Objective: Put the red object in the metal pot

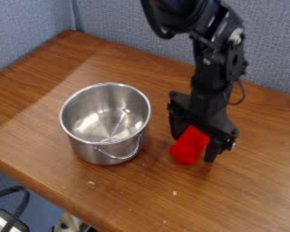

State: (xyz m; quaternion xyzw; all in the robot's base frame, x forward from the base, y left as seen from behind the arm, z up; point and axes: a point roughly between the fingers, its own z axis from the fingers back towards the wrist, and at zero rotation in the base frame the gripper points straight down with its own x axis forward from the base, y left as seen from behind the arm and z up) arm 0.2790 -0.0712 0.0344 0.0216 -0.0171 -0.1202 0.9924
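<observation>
The red object is a bright red block lying on the wooden table right of centre. My gripper points straight down over it, open, with one dark finger on each side of the block; the upper part of the block is hidden behind the fingers. Whether the fingers touch it I cannot tell. The metal pot stands upright to the left of the block, shiny and empty, its thin wire handle hanging at the front.
The wooden table runs back to a blue-grey wall. Its front edge cuts diagonally from the left side to the bottom, just in front of the pot. Cables show on the floor at the lower left.
</observation>
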